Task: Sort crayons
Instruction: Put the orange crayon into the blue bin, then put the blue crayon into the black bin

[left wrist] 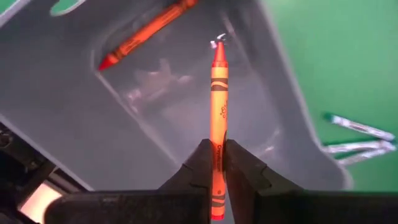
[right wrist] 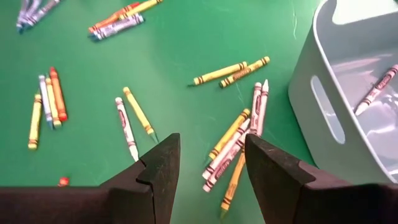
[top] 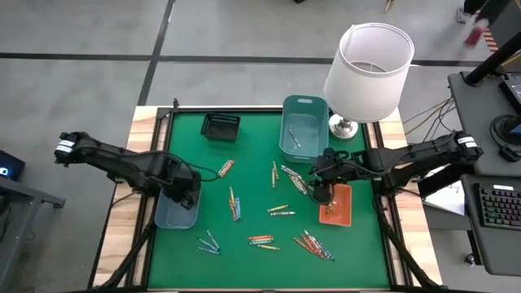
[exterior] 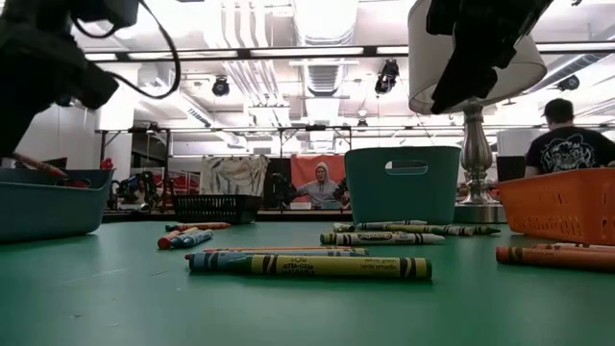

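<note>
My left gripper [top: 186, 195] is over the grey-blue bin [top: 174, 215] at the table's left and is shut on an orange crayon [left wrist: 217, 106]. A second orange crayon [left wrist: 147, 31] lies on the bin's floor. My right gripper [right wrist: 208, 165] hangs open above loose crayons [right wrist: 231, 146] on the green mat, between the teal bin [top: 304, 129] and the orange tray [top: 337, 205]. One crayon [right wrist: 375, 88] lies in the teal bin. Several more crayons [top: 262, 240] are scattered flat over the mat's near half. My left gripper pinches the orange crayon between its two fingers near its blunt end [left wrist: 216, 152]. The fingers come from above, pointing down, and the crayon runs along them. Its pointed tip [left wrist: 219, 48] hangs down inside the bin; whether the tip touches the floor cannot be told.
A black mesh basket [top: 220, 126] stands at the far left of the mat. A lamp with a white shade [top: 368, 69] stands at the far right corner. The green mat [top: 252, 175] has bare room in its middle. A person [exterior: 569, 144] stands beyond the table.
</note>
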Available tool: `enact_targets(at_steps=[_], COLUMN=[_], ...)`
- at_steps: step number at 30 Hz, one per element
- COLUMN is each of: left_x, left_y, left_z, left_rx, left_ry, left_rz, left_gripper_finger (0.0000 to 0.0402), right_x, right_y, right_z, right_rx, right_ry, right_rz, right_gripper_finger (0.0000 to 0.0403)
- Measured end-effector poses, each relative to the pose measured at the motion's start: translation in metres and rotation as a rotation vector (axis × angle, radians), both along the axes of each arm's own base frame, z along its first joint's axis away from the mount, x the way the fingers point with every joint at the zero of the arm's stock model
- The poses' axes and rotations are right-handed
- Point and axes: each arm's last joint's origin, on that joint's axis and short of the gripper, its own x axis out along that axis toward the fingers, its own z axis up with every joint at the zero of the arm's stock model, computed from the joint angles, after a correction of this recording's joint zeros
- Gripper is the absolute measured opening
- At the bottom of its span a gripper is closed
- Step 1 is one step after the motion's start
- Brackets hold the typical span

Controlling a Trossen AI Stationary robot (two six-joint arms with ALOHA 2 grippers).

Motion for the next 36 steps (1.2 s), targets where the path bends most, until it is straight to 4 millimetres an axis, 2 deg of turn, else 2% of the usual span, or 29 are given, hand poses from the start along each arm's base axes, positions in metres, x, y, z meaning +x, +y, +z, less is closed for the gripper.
enact_targets(at_steps=[8, 13, 18, 21, 24, 29, 33, 36], left_x=[0.0, 0.001, 0.01, 0.019, 0.035, 0.073, 0.096, 0.109], left_y=[0.0, 0.0, -0.003, -0.005, -0.012, -0.036, -0.06, -0.077], left_z=[-0.004, -0.003, 0.016, 0.032, 0.045, 0.052, 0.043, 0.032], left_rx=[0.019, 0.014, 0.009, 0.065, 0.121, 0.204, 0.238, 0.24], left_ry=[0.015, 0.01, -0.075, -0.173, -0.309, -0.527, -0.494, -0.408], left_rz=[-0.02, -0.021, -0.04, -0.085, -0.208, -0.57, -0.872, -1.02], left_gripper_finger=[0.0058, 0.0071, 0.0072, 0.0072, 0.0072, 0.0073, 0.0073, 0.0073], right_x=[0.001, 0.001, 0.001, 0.001, 0.0, -0.001, -0.004, -0.006], right_y=[0.001, 0.001, 0.001, 0.003, 0.007, 0.019, 0.03, 0.039], right_z=[0.001, 0.001, 0.001, 0.001, 0.001, 0.001, 0.001, 0.001], right_rx=[0.009, 0.016, 0.052, 0.091, 0.118, 0.134, 0.15, 0.148], right_ry=[-0.017, -0.018, -0.017, -0.012, -0.01, -0.008, -0.005, -0.005], right_rz=[-0.004, -0.009, -0.022, 0.0, 0.017, 0.057, 0.088, 0.121], right_gripper_finger=[0.0171, 0.0171, 0.0171, 0.0171, 0.0171, 0.0171, 0.0171, 0.0171])
